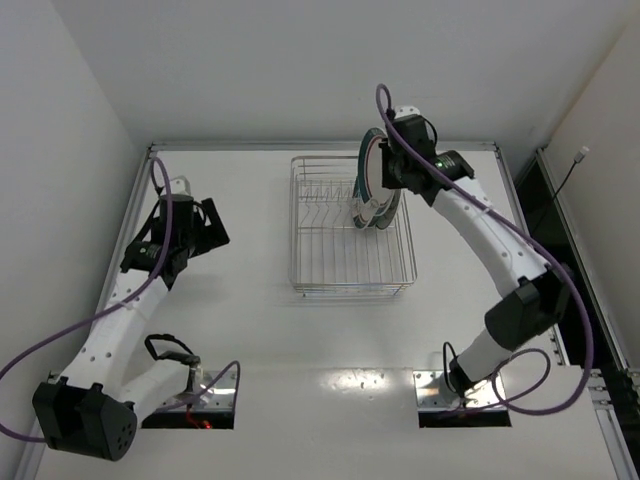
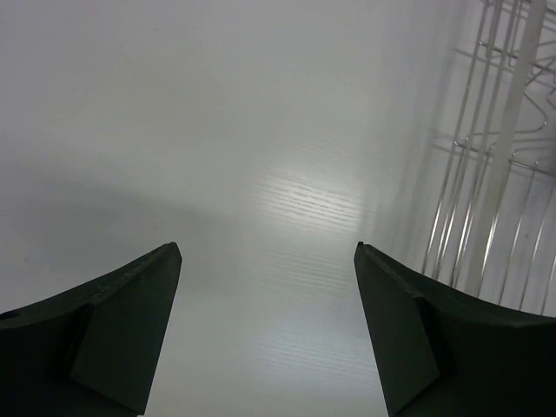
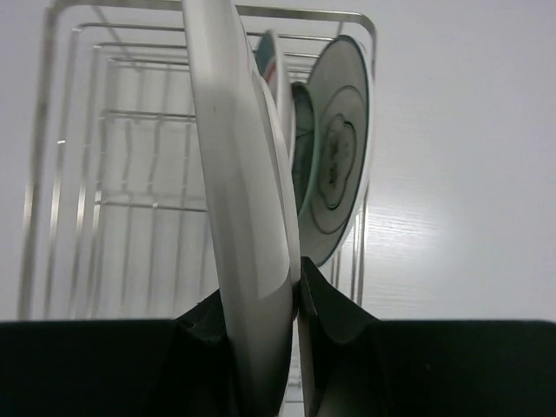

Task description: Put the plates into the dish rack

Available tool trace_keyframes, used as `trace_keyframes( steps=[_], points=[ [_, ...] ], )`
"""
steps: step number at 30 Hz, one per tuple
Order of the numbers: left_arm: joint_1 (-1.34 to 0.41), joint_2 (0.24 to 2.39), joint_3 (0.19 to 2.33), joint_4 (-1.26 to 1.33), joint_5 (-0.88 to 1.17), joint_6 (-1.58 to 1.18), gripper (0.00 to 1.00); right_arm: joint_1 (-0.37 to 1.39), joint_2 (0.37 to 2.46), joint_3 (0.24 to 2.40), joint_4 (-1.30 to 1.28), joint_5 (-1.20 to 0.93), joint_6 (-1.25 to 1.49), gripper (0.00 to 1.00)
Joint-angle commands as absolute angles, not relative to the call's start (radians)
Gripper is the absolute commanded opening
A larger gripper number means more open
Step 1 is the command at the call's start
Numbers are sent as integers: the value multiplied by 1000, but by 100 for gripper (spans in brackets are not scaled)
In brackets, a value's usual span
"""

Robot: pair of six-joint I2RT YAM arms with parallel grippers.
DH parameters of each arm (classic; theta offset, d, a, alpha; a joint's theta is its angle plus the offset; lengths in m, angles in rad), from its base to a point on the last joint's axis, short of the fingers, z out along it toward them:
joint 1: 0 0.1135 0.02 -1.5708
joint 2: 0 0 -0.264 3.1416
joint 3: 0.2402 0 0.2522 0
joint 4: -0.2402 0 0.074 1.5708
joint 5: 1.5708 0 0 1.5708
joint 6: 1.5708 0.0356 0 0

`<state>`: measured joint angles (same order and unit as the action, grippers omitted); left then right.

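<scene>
Right gripper (image 3: pixel 265 308) is clenched on the rim of a white plate (image 3: pixel 234 174), holding it on edge and near vertical so it can slide between tines (image 1: pixel 322 192) rather than land flat. It hangs at the far right end of the dish rack (image 1: pixel 350 290), parallel to three plates already standing there: teal-and-red-rimmed plate (image 3: pixel 274 65), small teal patterned plate (image 3: pixel 302 148), and dark-rimmed white plate (image 3: pixel 340 148) furthest from it. It sits just beside that row, so I'd guess the next free slot is the target. Can't tell if its bottom edge is seated, that part is hidden. Looks like the last plate, so nearly done. Left gripper (image 2: pixel 266 252) is spread wide, carrying nothing, well above the table (image 1: pixel 250 330) left of the rack, well apart from the right arm.
</scene>
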<state>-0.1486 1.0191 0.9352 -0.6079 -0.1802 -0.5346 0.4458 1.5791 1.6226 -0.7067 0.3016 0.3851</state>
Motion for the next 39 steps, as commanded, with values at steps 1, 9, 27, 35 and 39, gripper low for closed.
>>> trace_keyframes(
  steps=[1, 9, 27, 35, 39],
  points=[
    [-140, 957, 928, -585, -318, -508, 79, 453, 1673, 1701, -736, 471, 348, 0],
    [-140, 983, 928, -575, -296, -508, 82, 492, 1842, 1770, -724, 495, 363, 0],
    [-140, 994, 928, -575, -276, -499, 82, 523, 2054, 1913, -787, 531, 445, 15],
    [-140, 1012, 919, -575, -267, -499, 83, 523, 1933, 1904, -807, 518, 426, 54],
    [-140, 1022, 919, -584, -267, -499, 83, 523, 1852, 1904, -847, 518, 417, 65]
  ],
)
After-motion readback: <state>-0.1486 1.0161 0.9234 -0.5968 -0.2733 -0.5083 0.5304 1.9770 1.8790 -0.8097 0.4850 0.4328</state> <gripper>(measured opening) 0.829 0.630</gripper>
